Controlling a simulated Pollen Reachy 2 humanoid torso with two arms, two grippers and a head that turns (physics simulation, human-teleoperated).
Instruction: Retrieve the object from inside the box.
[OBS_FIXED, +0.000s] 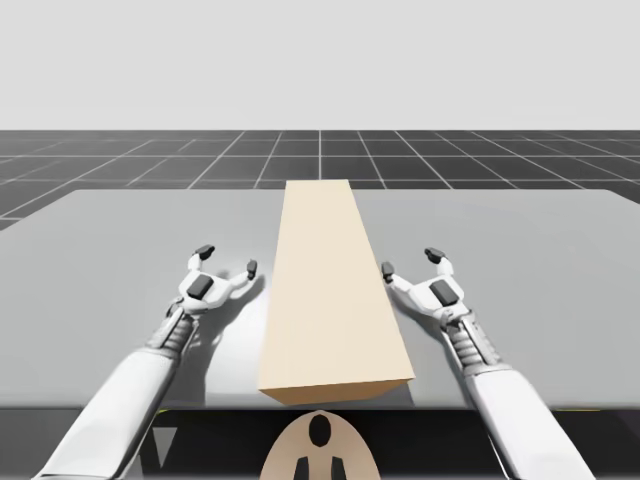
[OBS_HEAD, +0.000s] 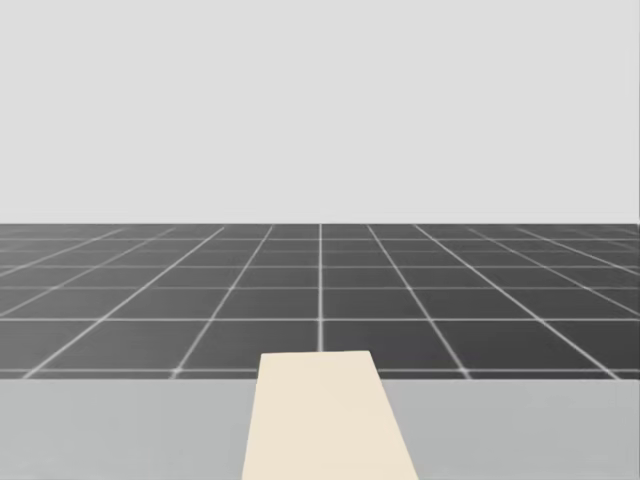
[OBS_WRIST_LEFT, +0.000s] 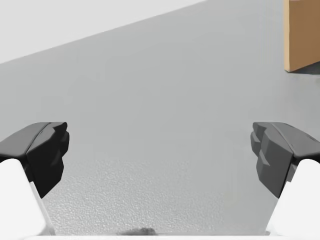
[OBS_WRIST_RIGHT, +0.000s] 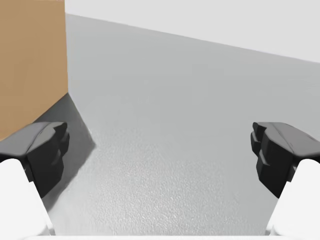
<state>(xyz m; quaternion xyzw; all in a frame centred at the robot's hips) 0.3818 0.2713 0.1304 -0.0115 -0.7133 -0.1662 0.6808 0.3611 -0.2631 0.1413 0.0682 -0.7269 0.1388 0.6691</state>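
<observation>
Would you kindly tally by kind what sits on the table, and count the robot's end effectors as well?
Long beige box: 1
End effectors: 2, the left end effector and the right end effector, both open
Total: 3
</observation>
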